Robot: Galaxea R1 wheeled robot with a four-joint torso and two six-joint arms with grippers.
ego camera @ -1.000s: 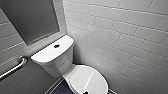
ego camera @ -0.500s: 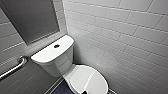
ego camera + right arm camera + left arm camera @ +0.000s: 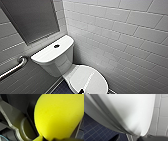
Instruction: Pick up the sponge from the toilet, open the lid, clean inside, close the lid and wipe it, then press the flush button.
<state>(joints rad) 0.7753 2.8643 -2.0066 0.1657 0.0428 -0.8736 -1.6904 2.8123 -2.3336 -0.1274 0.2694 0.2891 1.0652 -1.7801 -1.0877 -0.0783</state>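
The white toilet [image 3: 56, 62] stands in the corner, with its oval lid [image 3: 87, 80] down over the bowl. A round flush button [image 3: 56, 46] sits in the flat tank top. In the left wrist view the lid [image 3: 127, 112] curves close under my left gripper [image 3: 135, 139], which is open and holds nothing. The bright yellow sponge [image 3: 58, 115] looms large in the right wrist view, and my right gripper [image 3: 52, 139] is shut on it.
A white tiled wall [image 3: 120, 37] runs close along the toilet's right side. A metal grab bar [image 3: 12, 68] is fixed to the left wall under a dark panel [image 3: 32, 20]. Dark blue floor tiles [image 3: 94, 131] lie beside the bowl.
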